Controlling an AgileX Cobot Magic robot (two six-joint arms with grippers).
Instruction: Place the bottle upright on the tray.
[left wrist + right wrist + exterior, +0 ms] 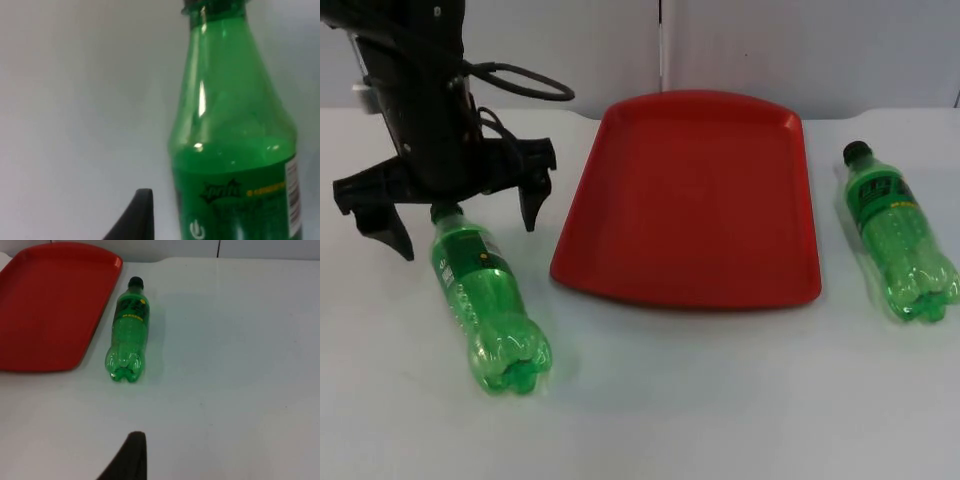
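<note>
The left gripper [455,215] is held over the neck of the left bottle [488,305], jaws spread wide on either side. Both bottles are laid flat on the table [720,400], the right bottle [900,235] beside the red tray [695,200].

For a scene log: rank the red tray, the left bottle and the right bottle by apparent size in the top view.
1. Red tray, clearly largest.
2. Left bottle and right bottle: look alike; the left appears slightly bigger, but it lies nearer the camera, so no ranking.
</note>
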